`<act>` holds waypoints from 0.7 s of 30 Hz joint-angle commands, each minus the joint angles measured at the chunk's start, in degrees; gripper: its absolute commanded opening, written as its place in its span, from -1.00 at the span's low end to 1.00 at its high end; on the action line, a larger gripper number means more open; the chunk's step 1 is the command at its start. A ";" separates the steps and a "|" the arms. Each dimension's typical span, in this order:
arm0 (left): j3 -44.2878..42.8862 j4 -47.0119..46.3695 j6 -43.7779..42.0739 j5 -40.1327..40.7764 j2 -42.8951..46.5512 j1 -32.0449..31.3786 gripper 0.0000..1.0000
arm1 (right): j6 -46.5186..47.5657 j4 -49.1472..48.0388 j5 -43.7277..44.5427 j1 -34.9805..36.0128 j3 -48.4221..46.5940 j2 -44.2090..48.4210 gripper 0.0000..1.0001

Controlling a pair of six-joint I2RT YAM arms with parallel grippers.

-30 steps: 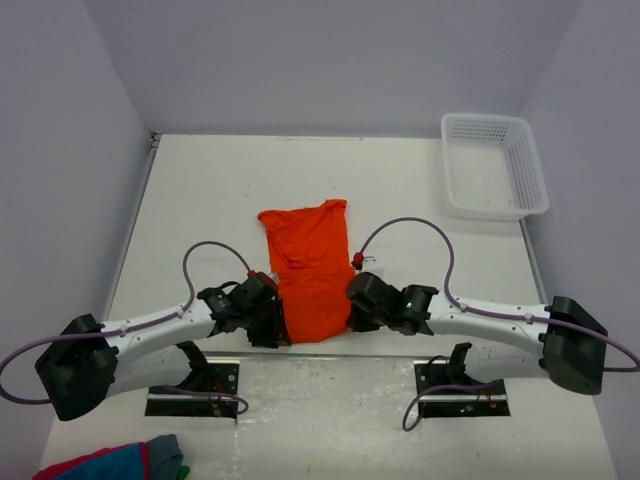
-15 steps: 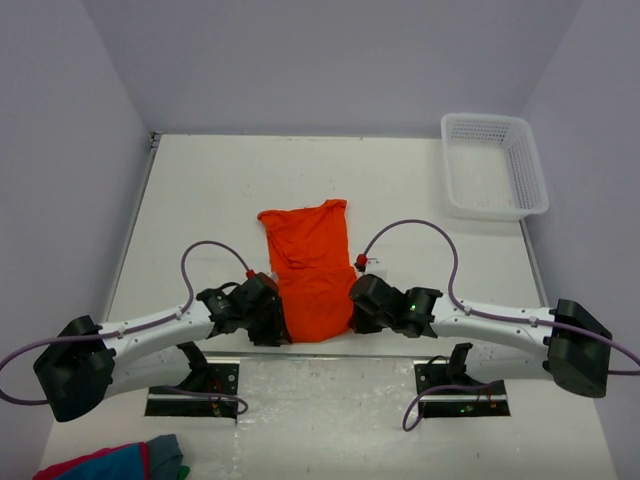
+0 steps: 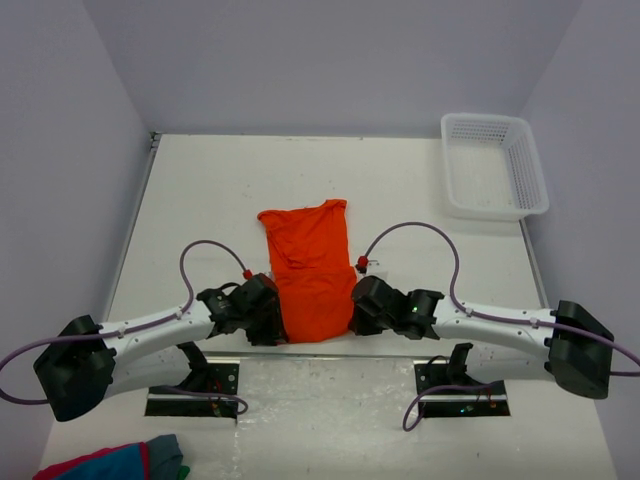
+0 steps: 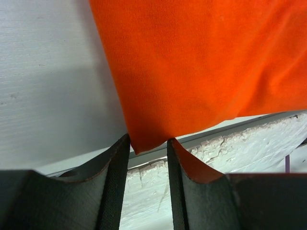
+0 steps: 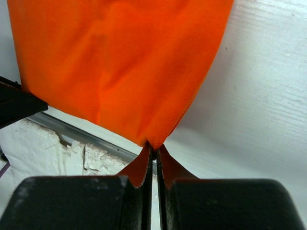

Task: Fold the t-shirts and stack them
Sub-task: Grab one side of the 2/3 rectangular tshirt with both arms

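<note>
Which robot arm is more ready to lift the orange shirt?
The right arm, probably. Its jaws are shut on a corner of the shirt; the left arm has open jaws, its corner just between them.

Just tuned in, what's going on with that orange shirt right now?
Both arms are at the near edge of the orange t-shirt, which lies on the table and looks folded lengthwise into a narrow shape. The right hand is shut on the shirt's near right corner. The left hand is open, and the near left corner sits in the gap between its jaws, not pinched yet.
</note>
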State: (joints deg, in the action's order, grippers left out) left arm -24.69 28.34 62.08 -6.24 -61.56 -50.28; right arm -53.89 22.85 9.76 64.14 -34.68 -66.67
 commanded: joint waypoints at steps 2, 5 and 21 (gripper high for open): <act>0.34 0.14 1.64 2.72 0.12 -0.08 -0.24 | -1.13 -1.85 -0.27 0.28 0.66 1.37 -1.00; 0.52 0.14 1.99 3.69 0.56 -0.08 -0.34 | -1.22 -2.20 -0.53 0.28 0.93 1.37 -1.00; -0.27 4.52 3.13 5.45 4.43 -0.08 -1.00 | -2.10 -0.10 0.61 0.28 0.49 0.67 -1.00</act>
State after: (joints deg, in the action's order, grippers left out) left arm -24.47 29.50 64.01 -3.33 -59.31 -50.28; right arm -54.65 21.85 9.08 64.14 -33.39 -66.35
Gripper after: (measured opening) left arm 0.005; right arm 0.008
